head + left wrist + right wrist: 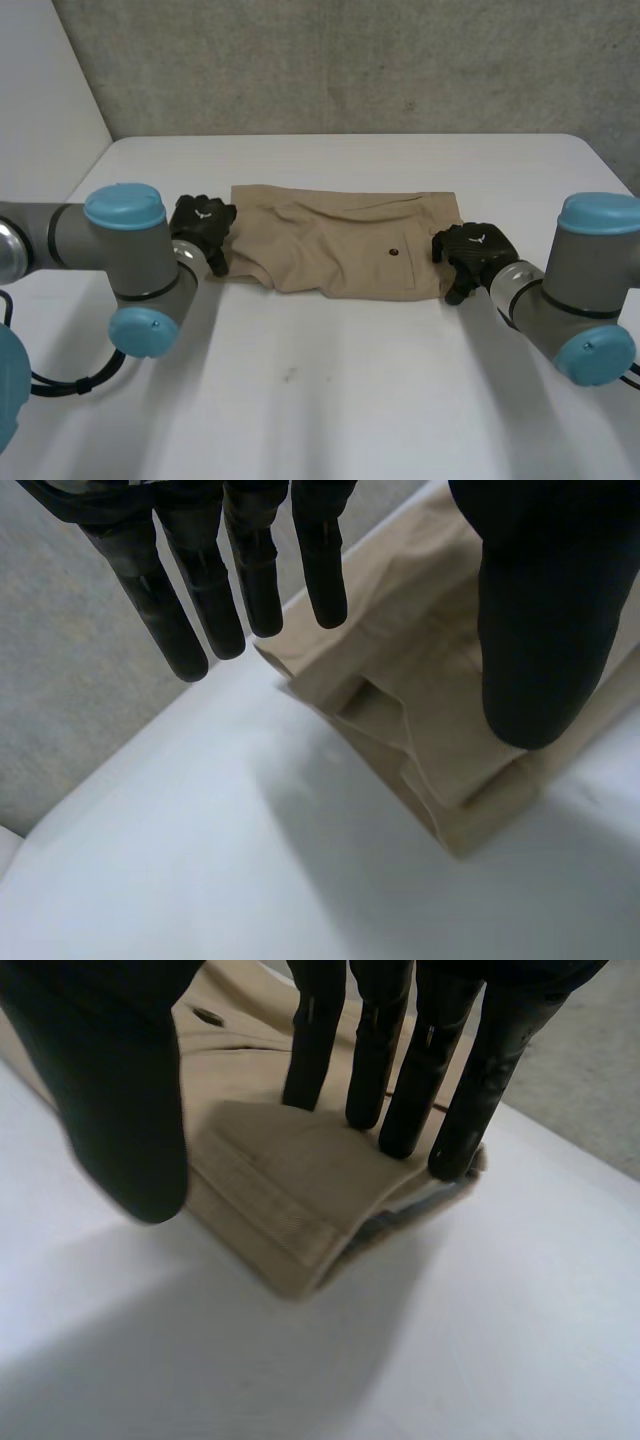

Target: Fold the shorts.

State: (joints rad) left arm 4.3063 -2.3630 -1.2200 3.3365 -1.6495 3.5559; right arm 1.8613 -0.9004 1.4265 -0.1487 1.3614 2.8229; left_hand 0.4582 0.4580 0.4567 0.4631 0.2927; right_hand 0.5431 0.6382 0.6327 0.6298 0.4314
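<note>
The shorts (340, 245) lie flat in the middle of the white tabletop (330, 400), a tan strip running from one hand to the other, with a small dark button (393, 252) facing up. They look to be folded once already. In the right wrist view the shorts (270, 1180) show stacked layers at what seems to be the waistband end, and in the left wrist view the shorts (420, 710) show doubled hems at the other end.

The left hand (200, 225) sits at the leg end. Its fingers (200, 610) are straight and spread over the far corner, with the thumb above the cloth, so it is open and grasps nothing. I cannot tell whether the thumb touches the cloth. The right hand (475, 250) is at the opposite end. Its fingers (400, 1060) are straight with their tips resting on the top layer near the corner, and the thumb is held apart, so it too holds nothing.

By my reading the first fold is done. The crosswise fold, bringing one end over the other, remains, and neither hand has a grip for it yet.
</note>
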